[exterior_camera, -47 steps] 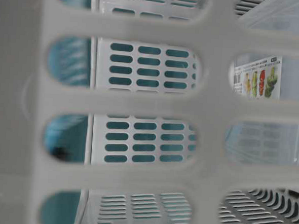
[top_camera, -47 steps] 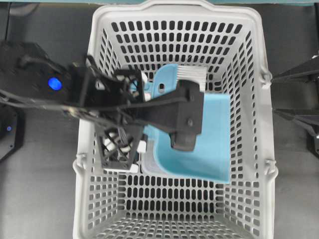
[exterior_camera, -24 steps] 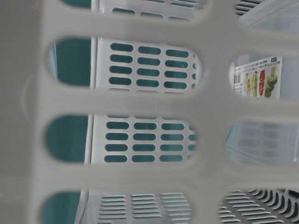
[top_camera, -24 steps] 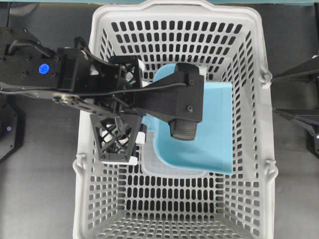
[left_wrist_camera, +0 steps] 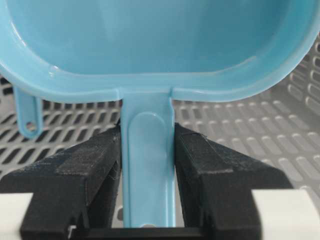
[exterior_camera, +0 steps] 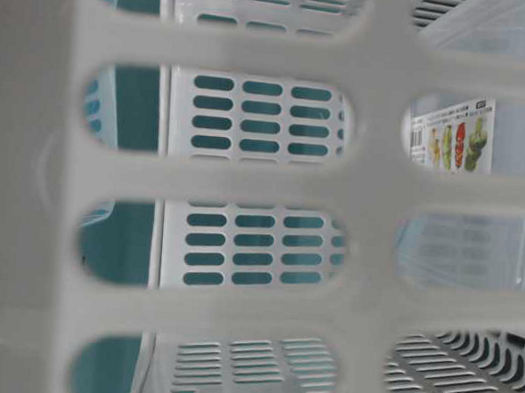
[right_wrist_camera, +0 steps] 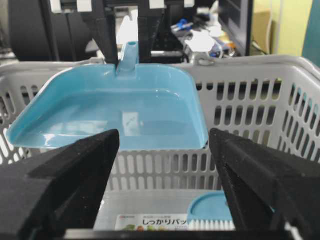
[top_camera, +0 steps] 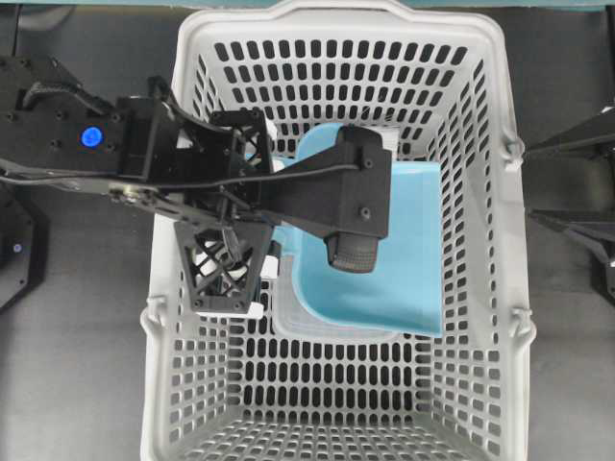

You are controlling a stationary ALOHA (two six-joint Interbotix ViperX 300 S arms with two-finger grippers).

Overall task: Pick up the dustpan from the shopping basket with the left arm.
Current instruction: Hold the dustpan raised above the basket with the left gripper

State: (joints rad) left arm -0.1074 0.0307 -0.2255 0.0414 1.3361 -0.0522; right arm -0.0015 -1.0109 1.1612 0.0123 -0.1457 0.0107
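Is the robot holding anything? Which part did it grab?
Yes. The left gripper holds the dustpan by its thin handle, just below the pan. The right gripper is open and holds nothing.

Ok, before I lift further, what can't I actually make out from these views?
- Overhead: the left gripper covers the dustpan handle, so the grip itself is hidden there.
- Overhead: the dustpan hides most of the clear container under it.
- Table-level: the shopping basket wall fills the frame, blurred; only blue slivers of the dustpan show.
- Right wrist: the brush is cut off by the bottom edge and the right gripper.
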